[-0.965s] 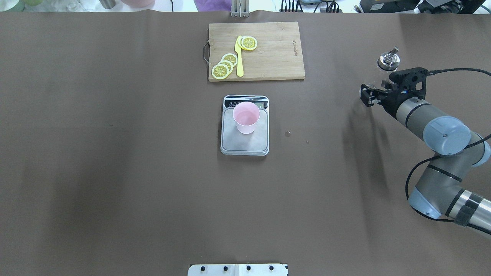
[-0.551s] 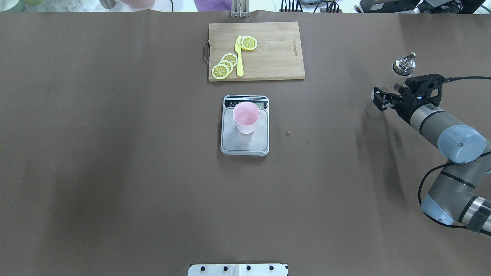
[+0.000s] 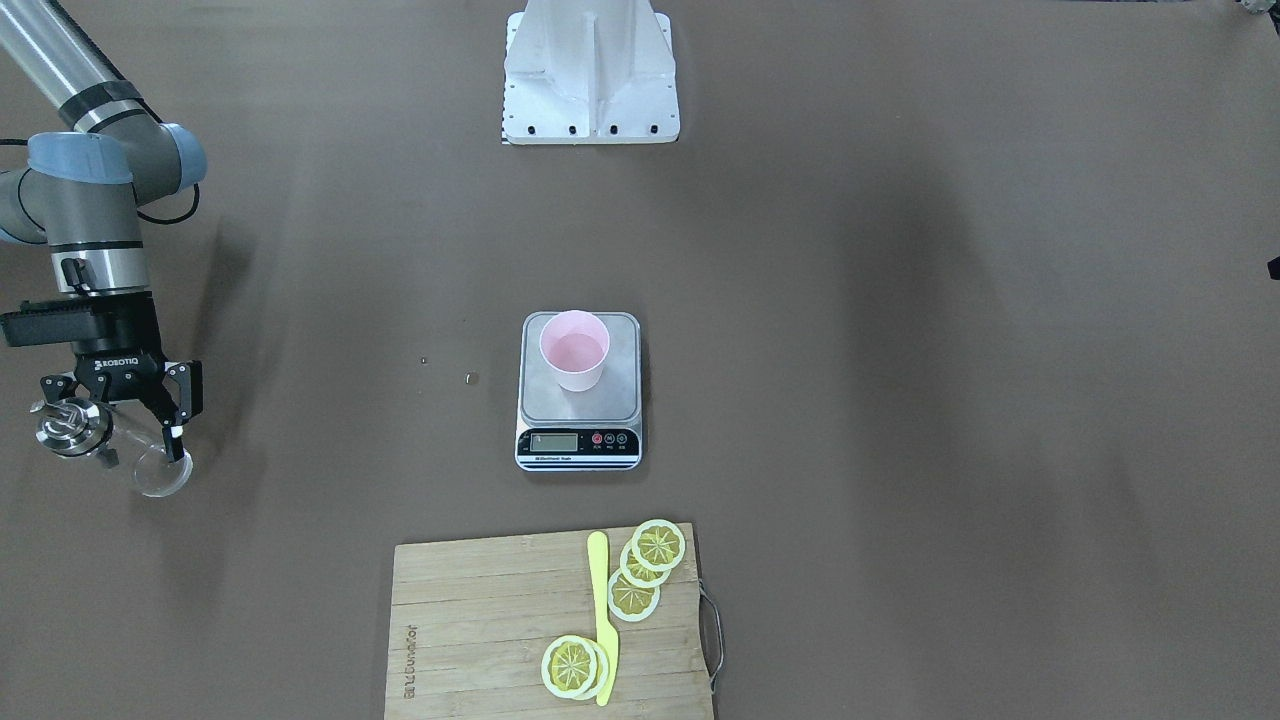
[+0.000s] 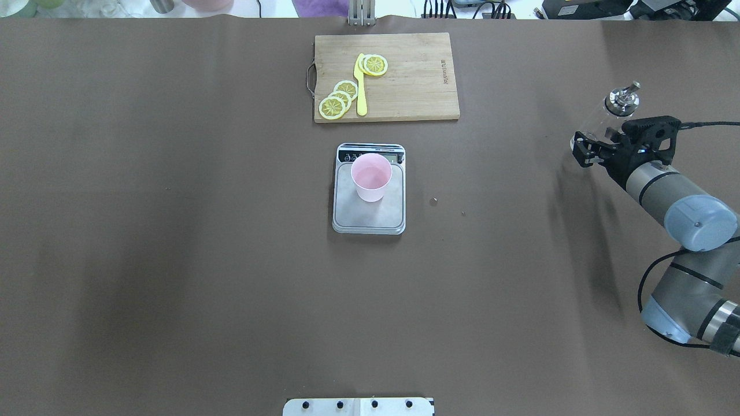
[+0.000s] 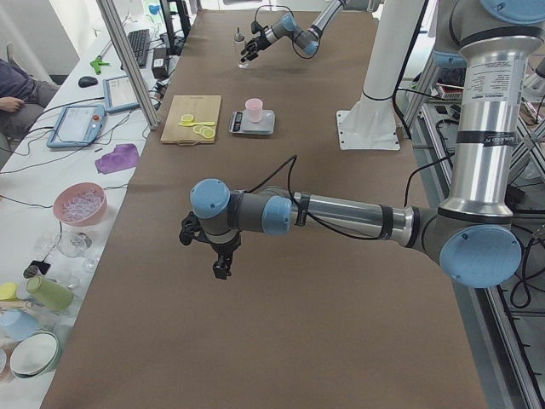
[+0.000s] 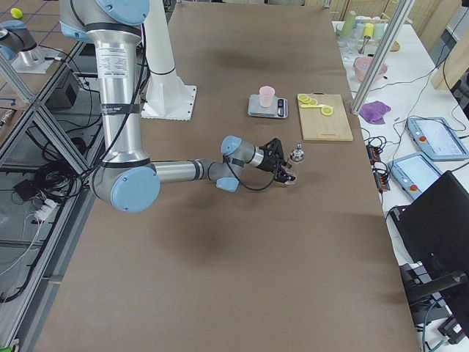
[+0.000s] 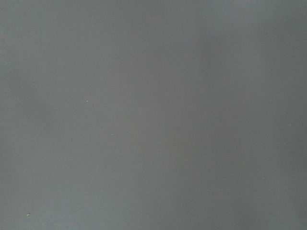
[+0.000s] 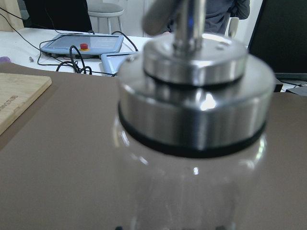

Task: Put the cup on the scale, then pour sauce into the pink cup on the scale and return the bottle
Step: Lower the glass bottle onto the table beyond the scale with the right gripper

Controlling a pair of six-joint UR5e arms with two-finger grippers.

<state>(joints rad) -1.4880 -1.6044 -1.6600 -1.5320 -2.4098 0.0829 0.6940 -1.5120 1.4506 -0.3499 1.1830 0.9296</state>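
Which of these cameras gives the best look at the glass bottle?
The exterior front-facing view: the whole bottle shows, silver cap to base, in the right gripper. The right wrist view shows only its blurred cap and the upper part of its body; overhead, the gripper hides part of its body; the side views show it small; the left wrist view misses it.

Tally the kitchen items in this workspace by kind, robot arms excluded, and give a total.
lemon slices: 5
cup: 1
scale: 1
bottle: 1
cutting board: 1
knife: 1
Total: 10
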